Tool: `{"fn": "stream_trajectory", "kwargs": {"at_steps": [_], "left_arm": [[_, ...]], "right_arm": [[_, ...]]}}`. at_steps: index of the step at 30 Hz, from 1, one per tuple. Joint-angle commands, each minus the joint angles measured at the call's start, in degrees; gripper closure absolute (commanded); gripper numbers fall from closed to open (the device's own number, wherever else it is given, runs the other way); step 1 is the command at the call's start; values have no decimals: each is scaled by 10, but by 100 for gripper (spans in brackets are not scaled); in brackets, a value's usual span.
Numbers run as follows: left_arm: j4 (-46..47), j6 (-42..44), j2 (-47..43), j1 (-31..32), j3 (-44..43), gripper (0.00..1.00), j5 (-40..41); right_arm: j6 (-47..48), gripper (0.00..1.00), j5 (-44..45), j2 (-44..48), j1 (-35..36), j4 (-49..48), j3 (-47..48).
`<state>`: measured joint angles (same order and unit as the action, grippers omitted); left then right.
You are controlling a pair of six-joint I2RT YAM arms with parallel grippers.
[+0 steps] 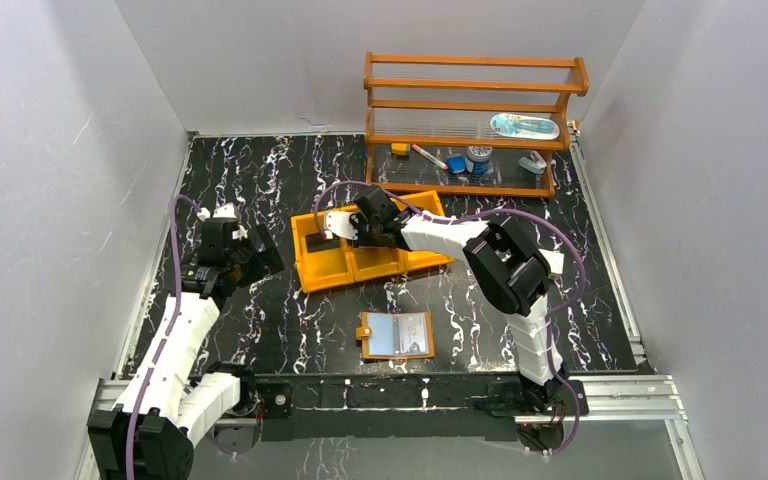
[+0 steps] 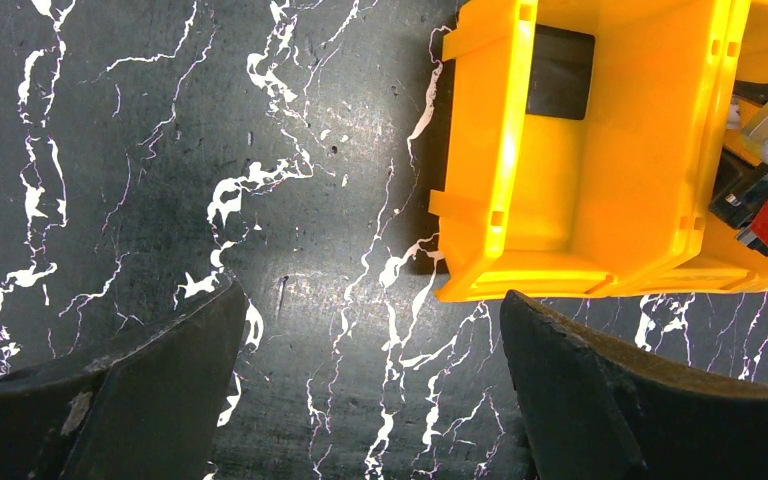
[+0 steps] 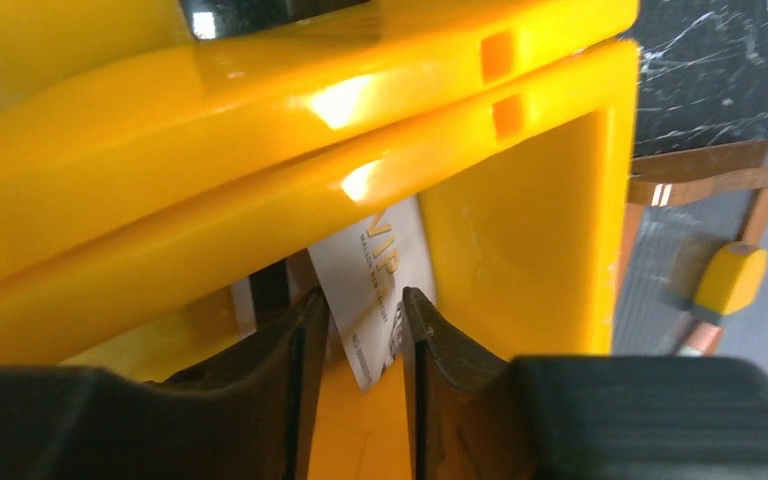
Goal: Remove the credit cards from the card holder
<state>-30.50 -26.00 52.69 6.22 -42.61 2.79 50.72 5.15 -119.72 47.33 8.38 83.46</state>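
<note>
The card holder (image 1: 396,335) lies open on the table near the front edge, pale blue pockets up. My right gripper (image 1: 346,226) (image 3: 363,297) reaches into the orange tray (image 1: 322,272) (image 3: 520,230). Its jaws stand a little apart, and a whitish credit card (image 3: 372,262) printed "VIP" hangs loosely between them, tilted over the tray floor. Another card with a dark stripe (image 3: 268,290) shows behind the left finger. A dark card (image 2: 560,70) lies in the tray's end compartment. My left gripper (image 1: 258,256) (image 2: 371,292) is wide open over bare table left of the tray.
A wooden shelf rack (image 1: 470,110) stands at the back right with small items on it. A small yellow object (image 3: 728,278) sits on its lower shelf. White walls close in the table on three sides.
</note>
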Motion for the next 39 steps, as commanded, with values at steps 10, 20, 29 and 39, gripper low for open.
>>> {"fn": "stream_trajectory", "kwargs": {"at_steps": [10,20,29,39], "left_arm": [[-4,1,1,-2,-4,2,-5],[0,3,2,-2,-2,2,-13],[1,4,6,-2,-1,2,-17],[2,4,11,-2,-1,2,-21]], "right_arm": [[-198,44,-29,63,3,9,57],[-625,81,-83,30,-30,189,140],[-732,81,-73,-3,-28,212,127],[-756,77,-3,-45,-17,234,141]]}}
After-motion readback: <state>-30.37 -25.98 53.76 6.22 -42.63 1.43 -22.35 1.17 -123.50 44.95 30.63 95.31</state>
